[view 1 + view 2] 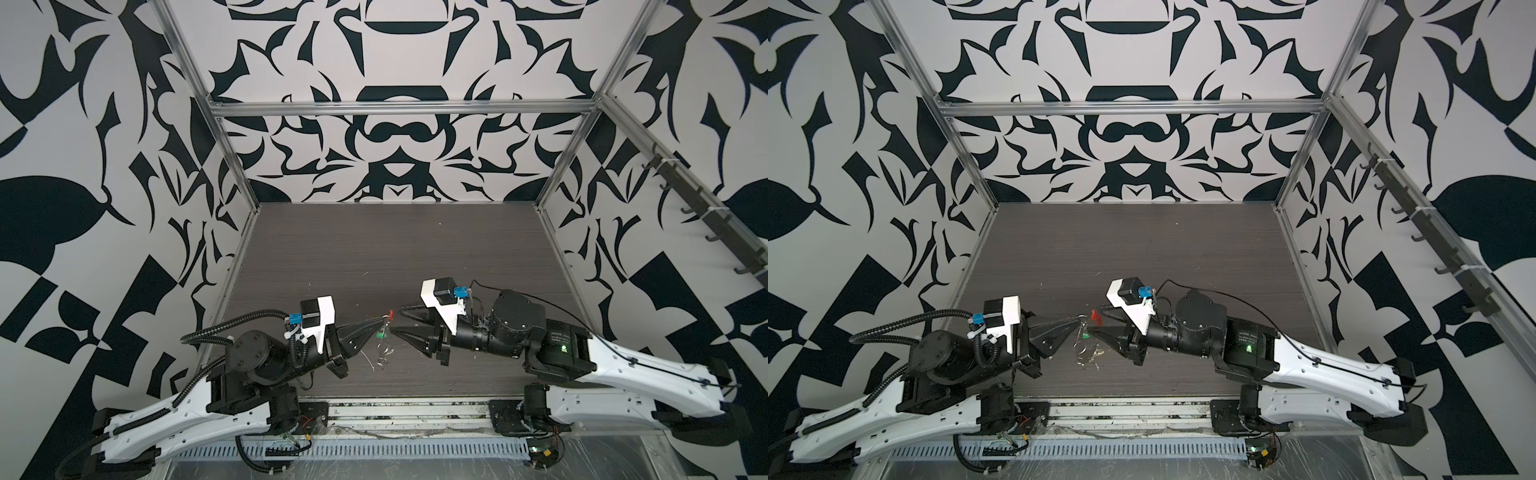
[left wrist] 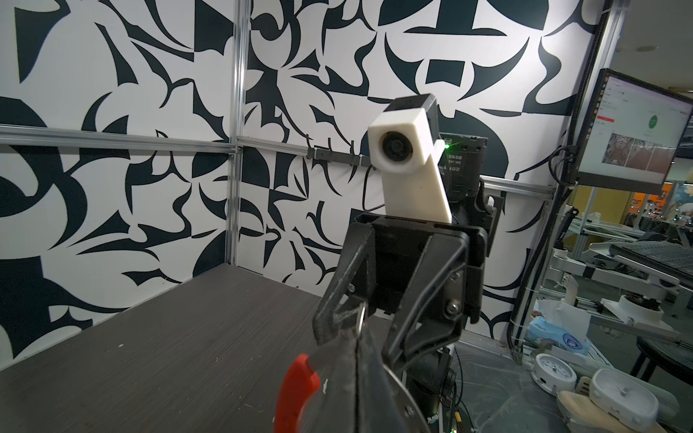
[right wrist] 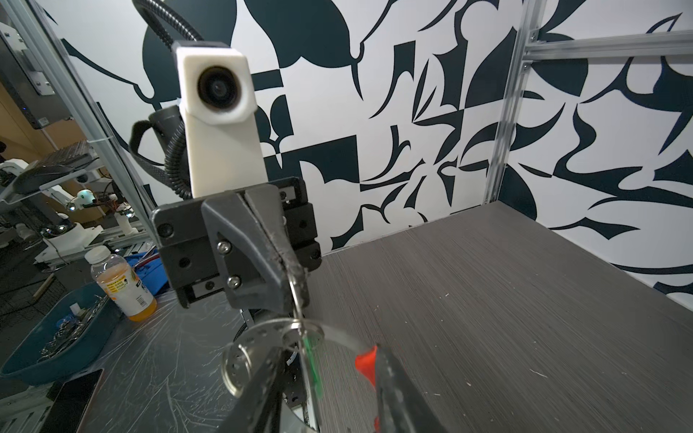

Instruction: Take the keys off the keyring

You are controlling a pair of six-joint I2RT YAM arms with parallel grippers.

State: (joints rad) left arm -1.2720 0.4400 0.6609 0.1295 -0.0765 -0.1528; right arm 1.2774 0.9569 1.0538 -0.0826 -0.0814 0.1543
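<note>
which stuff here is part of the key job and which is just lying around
Job: keyring, green-tagged key, left gripper, right gripper.
Lying about: white flecks, juice bottle, blue tray, clock.

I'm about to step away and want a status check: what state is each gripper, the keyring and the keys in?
left gripper: shut on the keyring.
right gripper: open, jaws either side of the green tag.
keyring: held up off the table.
keys: bunched under the keyring, apparently not yet off it.
</note>
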